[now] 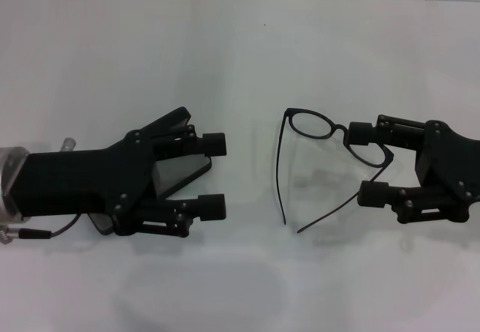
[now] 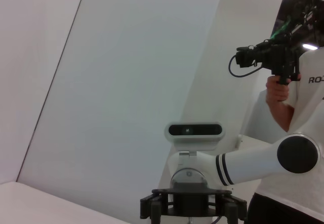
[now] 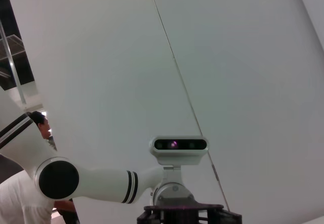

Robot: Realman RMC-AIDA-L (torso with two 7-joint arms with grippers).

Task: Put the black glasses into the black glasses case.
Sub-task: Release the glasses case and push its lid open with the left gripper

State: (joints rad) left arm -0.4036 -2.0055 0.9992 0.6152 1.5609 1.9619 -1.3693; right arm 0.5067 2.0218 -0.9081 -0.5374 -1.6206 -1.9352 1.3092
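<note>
My two right fingers hover high above one lens of the thin black wire-framed glasses [image 1: 330,152], so my right gripper [image 1: 366,163] is spread wide above that end of the frame, pads not yet closed on it as far as I can judge. To do this step well I should go down and close slowly on the rim and hinge corner, not on the clear lens, and lift level so the free arms do not drag on the white table [image 1: 247,40].

Just beyond my fingertips, the other lens and the bridge reach toward the middle of the table. Both slim temple arms are unfolded and trail toward my body. The front's long axis runs across from my right gripper toward my left.

Well apart, across the table, my left gripper [image 1: 213,174] is also spread wide, holding nothing. Under it lies the black hard glasses case [image 1: 180,168], grey lining showing, mostly hidden by my fingers.
</note>
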